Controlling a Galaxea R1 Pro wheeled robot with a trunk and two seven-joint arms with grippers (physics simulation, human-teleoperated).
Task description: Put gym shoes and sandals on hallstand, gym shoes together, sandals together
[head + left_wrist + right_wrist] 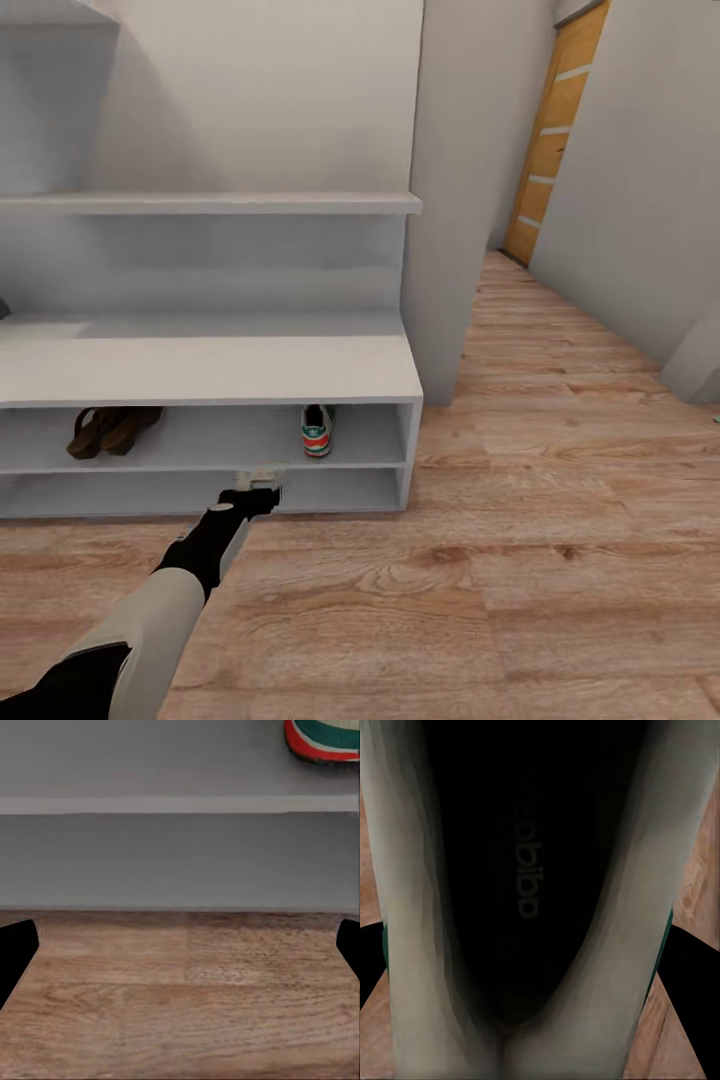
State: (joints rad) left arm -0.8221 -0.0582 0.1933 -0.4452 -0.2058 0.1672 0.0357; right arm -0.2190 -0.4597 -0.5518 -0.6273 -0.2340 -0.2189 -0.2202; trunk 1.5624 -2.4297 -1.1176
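A: Reaching low toward the hallstand (pixel 210 368), the left arm ends in the left gripper (pixel 258 480), level with the front edge of the lower shelf. What state is it in?

B: Released. In the left wrist view its two dark fingertips (pixel 16 949) stand wide apart at the sides, with bare corridor floor (pixel 187 997) and the rack's lower front between them.

A: Where are the shoes?

B: One gym shoe (pixel 317 429) stands on the upper shelf near the right end, heel outward; its red, white and green heel also shows in the left wrist view (pixel 322 739). The two sandals (pixel 112 429) lie side by side on the same shelf toward the left end, well apart from the shoe.

A: And the other gym shoe?

B: The right wrist view looks straight into a second gym shoe (pixel 525 907), its dark insole and pale lining very close, floor visible beside it. The right gripper (pixel 540 967) has dark fingers at either side of the shoe, apparently clenched on it.
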